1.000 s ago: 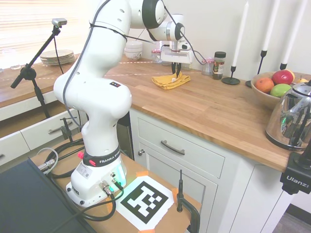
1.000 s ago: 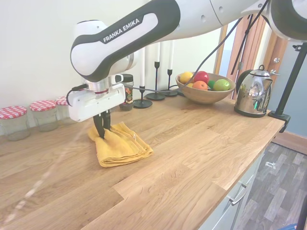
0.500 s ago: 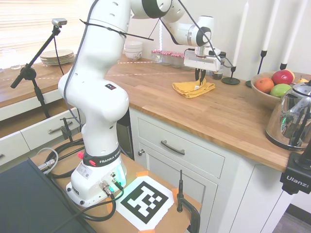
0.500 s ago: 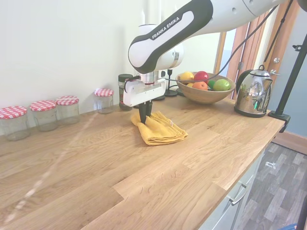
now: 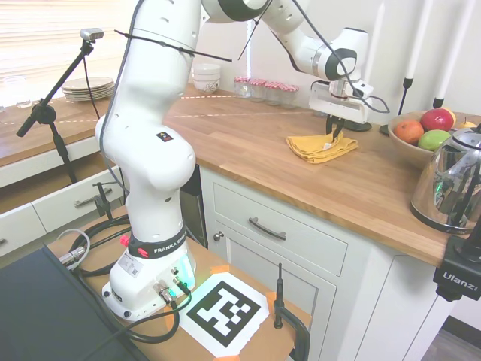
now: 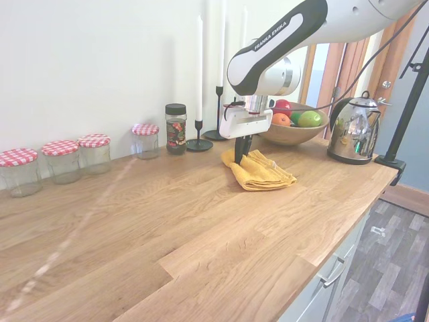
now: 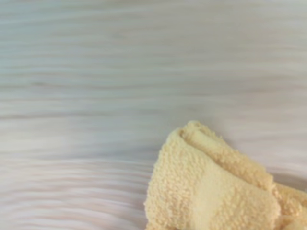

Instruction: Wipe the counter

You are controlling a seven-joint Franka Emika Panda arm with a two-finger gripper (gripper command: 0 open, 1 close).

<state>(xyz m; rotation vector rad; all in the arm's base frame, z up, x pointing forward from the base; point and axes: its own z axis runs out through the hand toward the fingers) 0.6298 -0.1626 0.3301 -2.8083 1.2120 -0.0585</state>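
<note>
A folded yellow cloth (image 5: 322,147) (image 6: 260,172) (image 7: 216,187) lies on the honey-brown wooden counter (image 5: 248,143) (image 6: 154,221), close to the fruit bowl. My gripper (image 5: 331,135) (image 6: 240,157) stands upright over the cloth's wall-side edge, shut on the yellow cloth and pressing it onto the wood. The wrist view shows the cloth's folded corner against blurred wood grain.
A wooden fruit bowl (image 5: 409,144) (image 6: 289,132), a steel kettle (image 5: 451,184) (image 6: 352,129), black candlesticks (image 6: 198,143), a spice jar (image 6: 176,128) and red-lidded jars (image 6: 94,151) (image 5: 267,89) line the wall side. Stacked plates (image 5: 89,88) sit far left.
The gripper has dragged the yellow cloth along the counter from near the red-lidded jars towards the fruit bowl, staying shut on it throughout.
</note>
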